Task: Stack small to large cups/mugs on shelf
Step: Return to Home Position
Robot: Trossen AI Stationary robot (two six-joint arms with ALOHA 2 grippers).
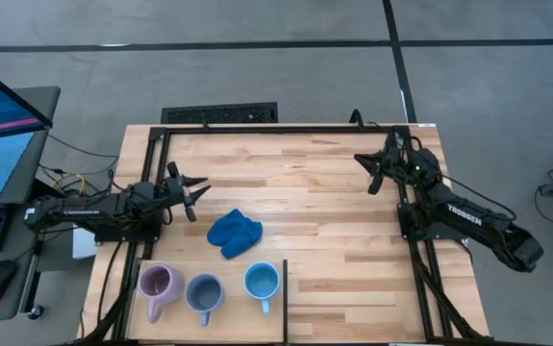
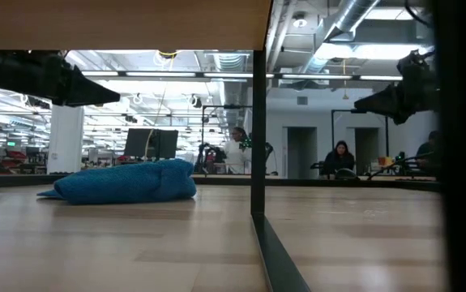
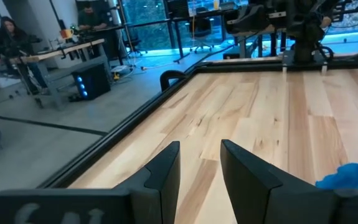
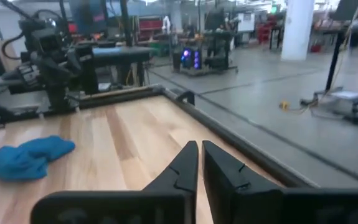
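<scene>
Three mugs are standing upright in a row on the shelf (image 1: pixel 230 315) at the near edge of the table: lilac mug (image 1: pixel 158 284), grey-blue mug (image 1: pixel 204 292), light blue mug (image 1: pixel 262 282). They're side by side, close but none nested. Handles point toward the near table edge. Light blue one is just beside the shelf's dark side edge.

Placement looks done. Judging by that, what's left is parking the arms.

Left gripper (image 1: pixel 196 195) hangs over the left side of the tabletop (image 1: pixel 334 221), holding nothing, fingers (image 3: pixel 166 171) a little apart with a clear gap. Right gripper (image 1: pixel 367 171) is over the far right corner, well apart from everything, holding nothing, fingers (image 4: pixel 185 162) pressed nearly together with only a slit between them.

Blue cloth (image 1: pixel 235 233) lies mid-table, between the left gripper and the shelf, not touching the mugs.

Risks from here:
- Left arm is the one to watch. It's nearest the cloth and the lilac mug. A low or wide swing home could snag the cloth and drag it into the row.
- A nudge to any mug would likely knock its neighbour, since they're close together.
- Light blue mug has little margin on the shelf's side edge, so a push that way could tip it off.
- Right arm: low risk, nothing near it.
</scene>
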